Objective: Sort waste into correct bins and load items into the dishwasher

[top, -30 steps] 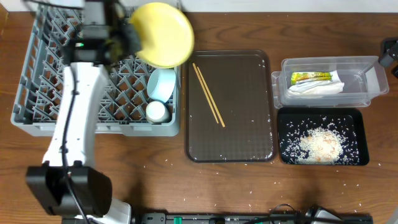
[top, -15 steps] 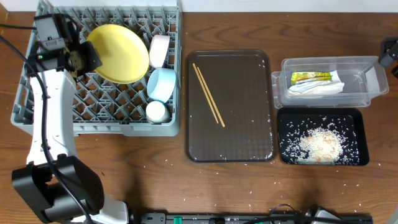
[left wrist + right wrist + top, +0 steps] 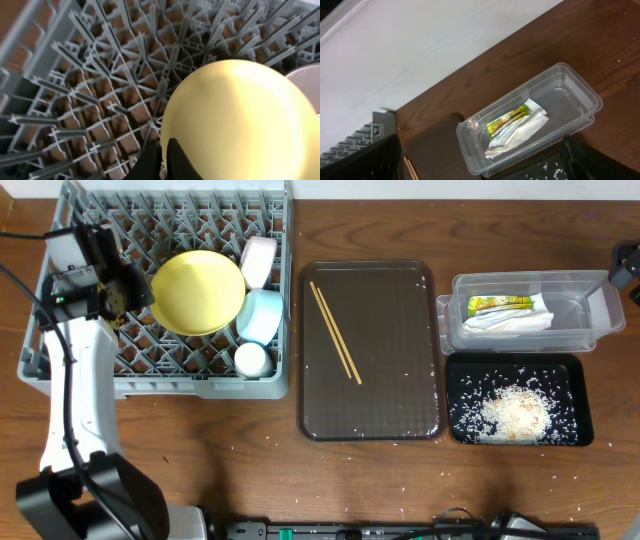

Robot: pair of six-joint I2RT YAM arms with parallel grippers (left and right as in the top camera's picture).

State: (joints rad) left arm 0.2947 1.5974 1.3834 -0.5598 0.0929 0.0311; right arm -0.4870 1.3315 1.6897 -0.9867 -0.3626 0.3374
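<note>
Yellow plate (image 3: 198,290) sits over the upper middle of the grey dish rack (image 3: 60,370), its broad face turned mostly up toward the overhead camera and only slightly tipped. It is round, so no long axis can be named. The left gripper (image 3: 146,292) meets it at the left rim. The left wrist view shows what the overhead cannot: the 2 dark fingers (image 3: 176,159) pressed close together, pinching that rim, with the upright pegs spreading out beneath. The plate's right part is cut off in that view, and whether its lower edge touches the pegs is hard to say. Just right of the plate, the white bowl (image 3: 258,260) stands on edge, with the light blue bowl (image 3: 263,315) and the small white cup (image 3: 250,358) below it, all in the rack. The 2 chopsticks (image 3: 335,330) lie side by side on the dark brown serving tray (image 3: 400,400), running from upper left to lower right. Overhead, the right gripper (image 3: 628,265) is only a dark shape cut off at the right edge. Its own camera shows its fingers spread wide and holding nothing, above the clear tub (image 3: 575,90) holding the snack wrapper (image 3: 507,120) and crumpled paper (image 3: 517,135). Rice (image 3: 515,415) lies in the black tray (image 3: 460,375).
</note>
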